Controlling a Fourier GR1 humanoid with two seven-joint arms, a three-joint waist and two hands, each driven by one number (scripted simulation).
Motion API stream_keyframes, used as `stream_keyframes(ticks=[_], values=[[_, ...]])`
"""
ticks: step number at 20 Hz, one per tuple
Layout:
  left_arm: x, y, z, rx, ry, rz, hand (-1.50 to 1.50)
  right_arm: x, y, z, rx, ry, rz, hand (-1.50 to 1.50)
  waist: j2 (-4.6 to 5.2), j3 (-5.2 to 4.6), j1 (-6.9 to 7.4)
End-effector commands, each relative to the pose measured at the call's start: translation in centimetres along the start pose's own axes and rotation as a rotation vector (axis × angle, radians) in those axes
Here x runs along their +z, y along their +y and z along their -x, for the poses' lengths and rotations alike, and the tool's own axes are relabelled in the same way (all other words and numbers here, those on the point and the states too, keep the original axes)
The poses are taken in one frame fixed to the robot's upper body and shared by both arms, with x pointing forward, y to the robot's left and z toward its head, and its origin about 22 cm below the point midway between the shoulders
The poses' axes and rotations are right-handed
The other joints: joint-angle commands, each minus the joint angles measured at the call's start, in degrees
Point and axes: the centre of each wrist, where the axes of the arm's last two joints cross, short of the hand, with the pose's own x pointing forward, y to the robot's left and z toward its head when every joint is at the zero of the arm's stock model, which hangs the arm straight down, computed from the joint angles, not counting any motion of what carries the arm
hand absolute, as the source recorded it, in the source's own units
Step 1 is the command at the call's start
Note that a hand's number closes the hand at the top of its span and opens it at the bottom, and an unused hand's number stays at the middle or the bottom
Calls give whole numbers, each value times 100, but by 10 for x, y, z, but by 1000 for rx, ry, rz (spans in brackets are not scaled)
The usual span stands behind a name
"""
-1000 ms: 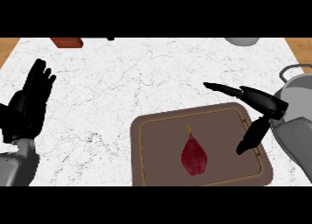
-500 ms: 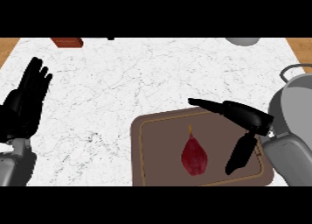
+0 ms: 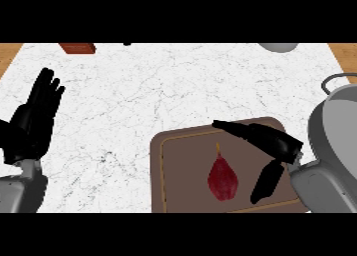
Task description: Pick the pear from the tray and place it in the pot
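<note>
Single view only, from head height, aimed steeply down at the white counter (image 3: pixel 173 90) and facing away from the body, not mirrored. Close in, counter filling most of the frame, brown strips (image 3: pixel 0 60) at both upper corners. Left hand (image 3: pixel 33 125) at left edge, right hand (image 3: pixel 273 142) lower right above the tray (image 3: pixel 177 170). Pot (image 3: pixel 340 130) cropped by right edge.

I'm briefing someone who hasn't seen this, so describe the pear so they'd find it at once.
On the white marble counter, find the brown tray at lower right, beside the grey pot. The pear lies alone on it, left of the right hand: dark red, teardrop-shaped, thin stem pointing away.
</note>
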Motion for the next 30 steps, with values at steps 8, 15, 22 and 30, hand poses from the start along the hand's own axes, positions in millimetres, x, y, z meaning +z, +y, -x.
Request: stream_keyframes(ticks=[8, 15, 22, 30], values=[[4, 8, 14, 10, 9, -5, 0, -37, 38, -7, 23, 14, -10, -150, 3, -1, 3], [8, -3, 10, 2, -4, 13, 0, -38, 43, 19, 14, 54, -13, -150, 2, 0, 7], [10, 3, -7, -5, -16, 14, 0, -40, 46, 37, 153, -72, -20, 150, 3, 3, 34], [-9, 11, 8, 5, -3, -6, 0, -44, 52, 26, 139, -97, -39, 150, 4, 0, -6]])
